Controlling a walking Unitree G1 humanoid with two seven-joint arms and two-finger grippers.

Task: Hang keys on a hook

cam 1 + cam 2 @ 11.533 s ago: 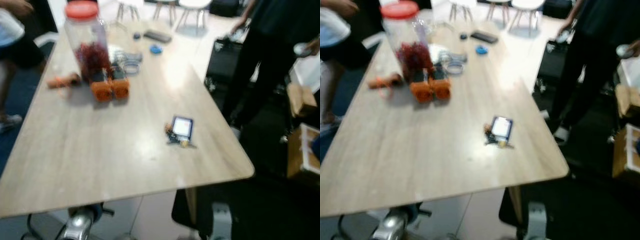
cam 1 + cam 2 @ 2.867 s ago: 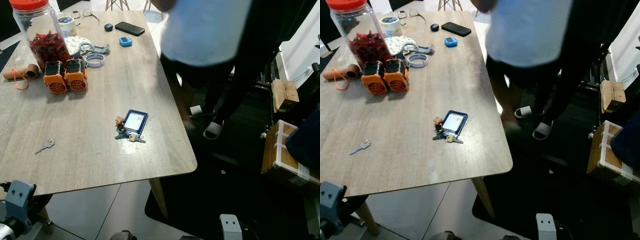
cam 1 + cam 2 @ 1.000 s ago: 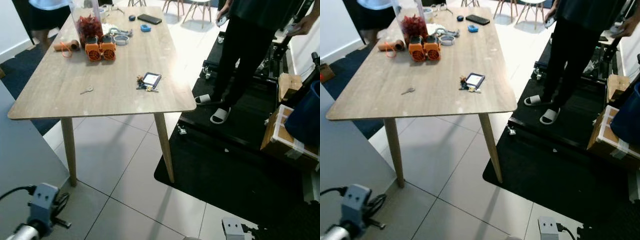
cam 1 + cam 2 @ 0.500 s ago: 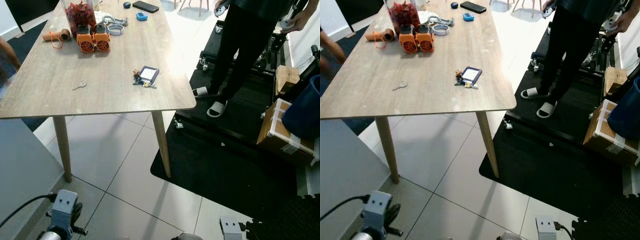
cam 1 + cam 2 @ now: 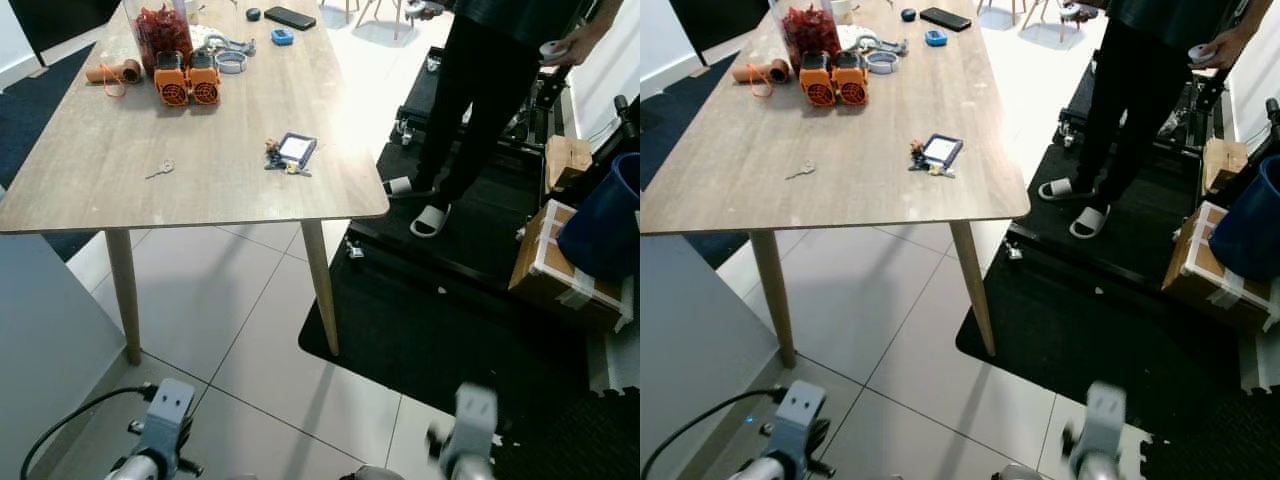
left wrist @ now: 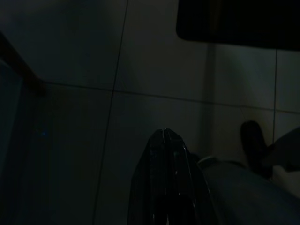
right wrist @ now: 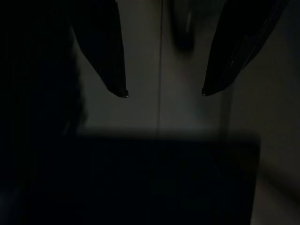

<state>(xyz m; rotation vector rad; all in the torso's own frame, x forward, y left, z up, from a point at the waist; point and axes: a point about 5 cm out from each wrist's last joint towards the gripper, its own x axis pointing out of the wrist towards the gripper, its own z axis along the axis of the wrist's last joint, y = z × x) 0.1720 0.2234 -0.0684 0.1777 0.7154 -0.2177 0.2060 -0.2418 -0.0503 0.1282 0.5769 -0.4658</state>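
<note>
While both arms hang low over the tiled floor (image 5: 260, 330), the keys (image 5: 276, 160) lie well apart from them, up on the wooden surface (image 5: 120, 170) toward its right edge, touching a small blue card holder (image 5: 297, 148). A single loose key (image 5: 160, 168) rests to the left of the bunch, nearer the middle of the surface. At the far end stand a jar with a red filling (image 5: 158, 30), two orange blocks (image 5: 187, 88) just in front of it, rings of tape (image 5: 231, 60) and a dark phone (image 5: 291, 17). A person in dark trousers (image 5: 480, 90) stands on the black mat (image 5: 470, 290) to the right of the surface, with a taped cardboard box (image 5: 560, 270) nearby. In the dark wrist views, the left gripper (image 6: 163, 133) shows its two fingers pressed together with nothing between them, and the right gripper (image 7: 164, 93) has its fingers (image 7: 110, 61) spread wide, holding nothing, above the floor.
</note>
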